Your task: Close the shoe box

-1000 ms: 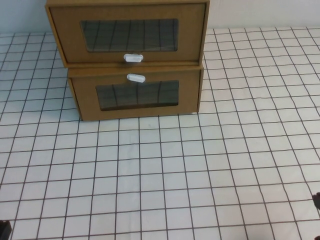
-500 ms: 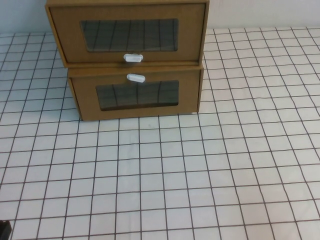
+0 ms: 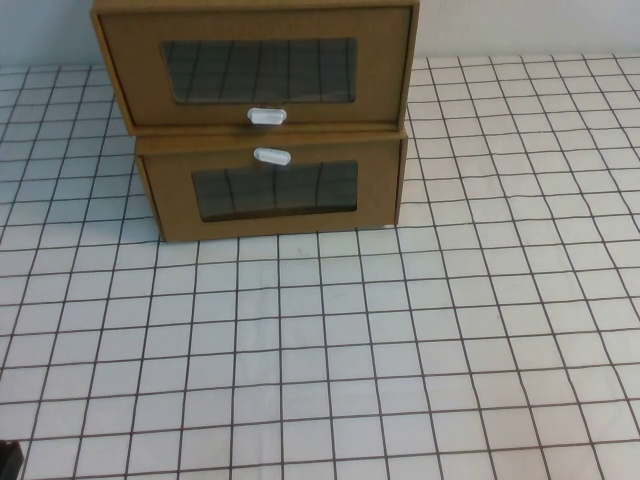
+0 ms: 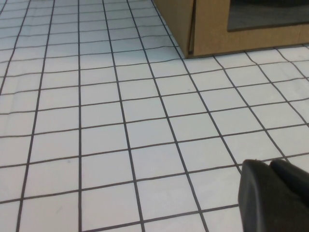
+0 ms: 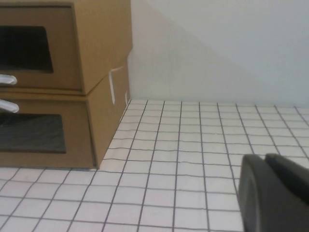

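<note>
Two brown cardboard drawer boxes stacked at the far left-centre of the gridded tabletop (image 3: pixel 400 340), against the back wall. Top one is the shoe box (image 3: pixel 255 65): clear window in front, small white pull tab (image 3: pixel 267 116) just under the window. It sits on the lower box (image 3: pixel 270 190), whose white tab (image 3: pixel 272 156) is above its window. Shoe box front overhangs the lower box front a bit on the left side in the high view; right wrist view shows no overhang at the right corner. Left claw (image 4: pixel 275 195): dark tip only, low over the tabletop near the robot's side, well apart from the boxes; a sliver of it shows at the bottom left corner of the high view. The two tips sit pressed together in the left wrist view, so clenched, holding nothing. Right claw (image 5: pixel 273 193): dark blurred mass at the frame edge, well apart from the boxes, right of them; open or clenched, cannot tell.
</note>
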`<state>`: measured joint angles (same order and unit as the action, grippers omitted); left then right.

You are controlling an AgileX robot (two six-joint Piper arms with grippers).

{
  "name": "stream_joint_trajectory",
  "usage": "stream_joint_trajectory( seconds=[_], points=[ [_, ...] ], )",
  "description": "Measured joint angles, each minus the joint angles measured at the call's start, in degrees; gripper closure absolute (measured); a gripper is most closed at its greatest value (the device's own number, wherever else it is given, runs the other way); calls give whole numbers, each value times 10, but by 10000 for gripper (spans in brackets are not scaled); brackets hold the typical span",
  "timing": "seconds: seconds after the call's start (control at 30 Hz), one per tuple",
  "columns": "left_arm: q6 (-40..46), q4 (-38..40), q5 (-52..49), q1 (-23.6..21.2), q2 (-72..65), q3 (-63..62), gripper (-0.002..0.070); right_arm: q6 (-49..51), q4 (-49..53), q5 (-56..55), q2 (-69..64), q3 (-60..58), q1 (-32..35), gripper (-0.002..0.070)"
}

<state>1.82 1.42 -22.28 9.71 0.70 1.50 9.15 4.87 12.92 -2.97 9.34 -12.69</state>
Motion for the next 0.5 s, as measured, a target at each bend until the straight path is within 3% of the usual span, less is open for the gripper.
stream_joint_trajectory(
  seconds=[0.27, 0.5],
  points=[
    [0, 0, 0, 0, 0, 0, 677, -97, -80, -5, 34, -97, 4, 689],
    [0, 0, 0, 0, 0, 0, 677, -114, -84, 39, 34, -107, 58, 690]
  ],
)
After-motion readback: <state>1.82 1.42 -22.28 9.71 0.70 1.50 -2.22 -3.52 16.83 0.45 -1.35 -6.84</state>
